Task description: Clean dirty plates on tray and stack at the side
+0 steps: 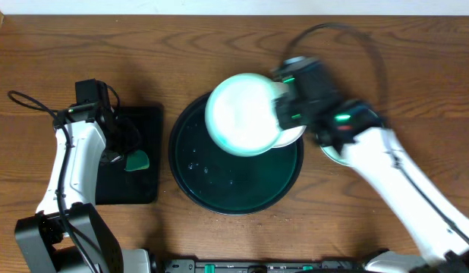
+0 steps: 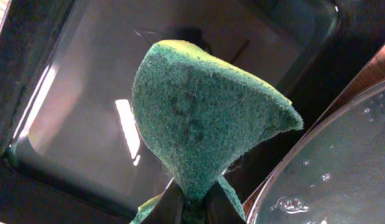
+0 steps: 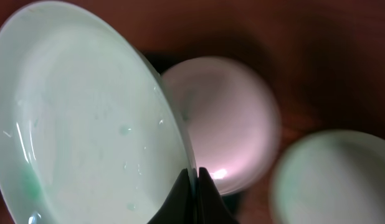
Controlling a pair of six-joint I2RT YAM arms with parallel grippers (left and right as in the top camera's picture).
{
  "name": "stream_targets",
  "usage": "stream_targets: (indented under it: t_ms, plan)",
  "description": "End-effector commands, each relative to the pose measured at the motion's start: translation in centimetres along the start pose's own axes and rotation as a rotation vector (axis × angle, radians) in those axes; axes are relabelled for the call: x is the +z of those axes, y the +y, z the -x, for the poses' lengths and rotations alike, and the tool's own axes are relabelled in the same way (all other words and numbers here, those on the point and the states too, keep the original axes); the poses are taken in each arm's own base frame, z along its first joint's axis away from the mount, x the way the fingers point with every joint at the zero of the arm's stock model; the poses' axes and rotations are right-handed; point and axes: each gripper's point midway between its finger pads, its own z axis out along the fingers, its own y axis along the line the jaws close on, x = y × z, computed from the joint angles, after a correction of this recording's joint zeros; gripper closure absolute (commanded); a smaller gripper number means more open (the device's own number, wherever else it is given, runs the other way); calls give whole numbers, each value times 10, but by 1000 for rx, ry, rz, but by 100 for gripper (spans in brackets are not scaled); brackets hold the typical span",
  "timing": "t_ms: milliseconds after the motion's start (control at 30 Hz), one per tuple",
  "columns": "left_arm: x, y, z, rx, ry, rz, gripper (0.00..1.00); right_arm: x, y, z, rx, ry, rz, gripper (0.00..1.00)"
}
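My right gripper (image 1: 281, 114) is shut on the rim of a pale mint-green plate (image 1: 242, 114) and holds it above the round black tray (image 1: 190, 182). In the right wrist view the plate (image 3: 80, 124) carries droplets and a faint green smear at its lower left, with the jaws (image 3: 195, 177) pinching its edge. A white plate (image 3: 230, 118) lies on the tray under it, partly hidden (image 1: 295, 135). Another mint plate (image 3: 336, 180) lies on the wood to the right. My left gripper (image 1: 122, 158) is shut on a green sponge (image 2: 199, 112) over the rectangular black tray (image 1: 136, 189).
The round tray's wet surface shows droplets (image 2: 342, 180) at the right of the left wrist view. The rectangular tray (image 2: 86, 106) lies directly left of the round tray. Brown wooden table (image 1: 371, 53) surrounds both trays.
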Motion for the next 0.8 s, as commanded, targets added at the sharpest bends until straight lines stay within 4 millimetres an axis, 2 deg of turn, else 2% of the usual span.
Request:
stream_targets:
  t_ms: [0,100,233,333,467,600,700,733,767]
  plan:
    - [-3,0,4,7,-12,-3,93,-33,-47,13,139,-46,-7,99]
    - [-3,0,4,7,-12,-3,93,-44,-108,4,259,-26,-140,99]
    - [-3,-1,5,7,-16,-4,93,-48,-183,-26,410,29,-318,99]
    - [-3,-1,6,7,-20,-5,93,-41,-217,-53,503,62,-377,99]
    - [-3,-1,6,8,-20,-5,93,-19,-241,-86,568,94,-411,99]
    - [-3,-1,6,8,-20,-5,93,9,-247,-119,582,144,-415,99]
    - [-3,-1,6,8,-20,-5,92,26,-248,-133,587,164,-406,99]
    - [-3,-1,6,8,-20,-5,93,31,-249,-136,588,173,-403,94]
    - [-3,-1,6,8,-20,-5,93,35,-248,-139,591,184,-398,83]
